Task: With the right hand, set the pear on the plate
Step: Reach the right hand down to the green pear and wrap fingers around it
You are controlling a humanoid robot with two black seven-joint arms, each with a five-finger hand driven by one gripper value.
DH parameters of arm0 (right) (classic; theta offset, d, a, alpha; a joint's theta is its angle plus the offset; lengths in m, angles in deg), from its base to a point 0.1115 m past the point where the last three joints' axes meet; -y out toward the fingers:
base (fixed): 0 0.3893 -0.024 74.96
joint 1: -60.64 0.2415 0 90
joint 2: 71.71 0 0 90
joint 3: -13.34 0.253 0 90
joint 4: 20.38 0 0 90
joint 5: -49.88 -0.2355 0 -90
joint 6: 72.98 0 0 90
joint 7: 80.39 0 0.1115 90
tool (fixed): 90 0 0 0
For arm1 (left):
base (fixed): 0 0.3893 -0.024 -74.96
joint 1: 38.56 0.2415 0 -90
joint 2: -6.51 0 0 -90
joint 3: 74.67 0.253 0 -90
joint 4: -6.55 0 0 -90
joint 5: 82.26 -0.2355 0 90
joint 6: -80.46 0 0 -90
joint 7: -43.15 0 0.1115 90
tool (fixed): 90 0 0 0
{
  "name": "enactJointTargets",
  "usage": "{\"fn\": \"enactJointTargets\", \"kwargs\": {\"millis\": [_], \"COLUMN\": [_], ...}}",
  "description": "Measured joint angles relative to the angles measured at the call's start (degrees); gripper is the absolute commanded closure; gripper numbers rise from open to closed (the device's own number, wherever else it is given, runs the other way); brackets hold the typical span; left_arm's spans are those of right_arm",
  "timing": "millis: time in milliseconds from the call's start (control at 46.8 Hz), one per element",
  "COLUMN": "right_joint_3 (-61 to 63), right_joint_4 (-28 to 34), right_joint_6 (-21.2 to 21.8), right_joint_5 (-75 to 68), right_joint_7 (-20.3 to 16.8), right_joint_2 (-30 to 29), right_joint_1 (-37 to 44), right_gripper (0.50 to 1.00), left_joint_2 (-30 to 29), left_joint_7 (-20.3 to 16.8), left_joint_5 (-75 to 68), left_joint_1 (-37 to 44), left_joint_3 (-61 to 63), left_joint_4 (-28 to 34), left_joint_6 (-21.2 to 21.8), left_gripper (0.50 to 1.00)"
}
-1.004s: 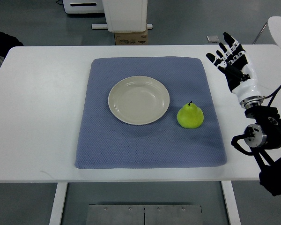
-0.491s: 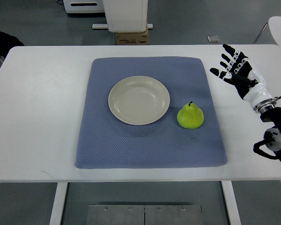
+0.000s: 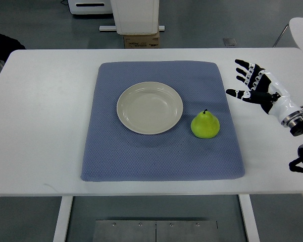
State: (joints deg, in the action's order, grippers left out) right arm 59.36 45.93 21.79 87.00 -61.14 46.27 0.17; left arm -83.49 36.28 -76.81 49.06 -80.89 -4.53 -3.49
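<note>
- While the right hand (image 3: 255, 85) hovers over the bare tabletop (image 3: 45, 126) just off the mat's right edge, its fingers (image 3: 244, 64) are spread wide and it has hold of nothing.
- Pear (image 3: 205, 124) sits upright on the blue mat (image 3: 161, 161), stem up, just right of the plate (image 3: 149, 107) & a bit nearer the robot; close to the rim, but whether it touches I can't tell.
- Plate is bare, approx mid-mat. Left arm not visible.
- Step in hand, as I judge it: the reach to the pear. Grasp not yet made, so the task is barely begun.
- To do it well:
  - Bring the hand leftward & toward the robot's side, palm facing the pear, fingers kept wide until they bracket the fat lower body.
  - Come in from the right/above, not from the plate side; little room between pear & rim for fingers there.
  - Close on the widest part, thumb opposite the other fingers. The narrow top would prob. slip out.
  - Skin looks smooth & shape is rounded, so a glancing touch may roll or tip it toward the plate; close slowly, w/ even pressure.
  - Lift clear of the rim before moving across, then set down near the plate's centre & let go only once it rests.
</note>
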Motion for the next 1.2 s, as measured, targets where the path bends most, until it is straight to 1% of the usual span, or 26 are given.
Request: {"fn": "enactJointTargets", "kwargs": {"millis": [171, 342, 491, 641, 748, 940, 1068, 1197], "right_joint_3": [-1.83, -4.63, -6.52, -7.76, -7.87, -8.94, -10.78, -12.18], "right_joint_4": [2.42, 3.49, 3.56, 3.27, 2.39, 1.76, 1.30, 0.38], "right_joint_6": [0.60, 0.52, 0.40, -0.18, -0.53, -2.83, -3.61, -5.78], "right_joint_5": [7.29, 9.17, 11.11, 12.17, 13.27, 14.92, 16.43, 17.19], "right_joint_7": [1.11, 1.40, 1.42, 1.60, 2.39, 3.80, 4.72, 5.51], "right_joint_2": [0.15, 0.02, -1.22, -2.74, -3.41, -3.71, -4.07, -4.92], "right_joint_1": [-0.14, 0.08, 0.19, 0.26, 0.27, 0.33, 0.39, 0.39], "right_gripper": [0.538, 0.538, 0.538, 0.553, 0.565, 0.567, 0.574, 0.574], "left_joint_2": [0.00, 0.00, 0.00, 0.00, 0.00, 0.00, 0.00, 0.00], "left_joint_7": [0.00, 0.00, 0.00, 0.00, 0.00, 0.00, -0.03, -0.03], "left_joint_5": [0.00, 0.00, 0.00, 0.00, 0.00, 0.00, 0.00, 0.00], "left_joint_1": [0.00, 0.00, 0.00, 0.00, 0.00, 0.00, 0.00, 0.00], "left_joint_3": [-0.01, -0.01, -0.01, -0.02, -0.02, 0.00, -0.02, -0.02], "left_joint_4": [0.00, 0.00, 0.00, 0.00, 0.00, 0.00, 0.00, 0.00], "left_joint_6": [0.00, 0.00, 0.01, 0.02, 0.02, 0.02, 0.02, 0.02], "left_gripper": [0.500, 0.500, 0.500, 0.500, 0.500, 0.500, 0.500, 0.500]}}
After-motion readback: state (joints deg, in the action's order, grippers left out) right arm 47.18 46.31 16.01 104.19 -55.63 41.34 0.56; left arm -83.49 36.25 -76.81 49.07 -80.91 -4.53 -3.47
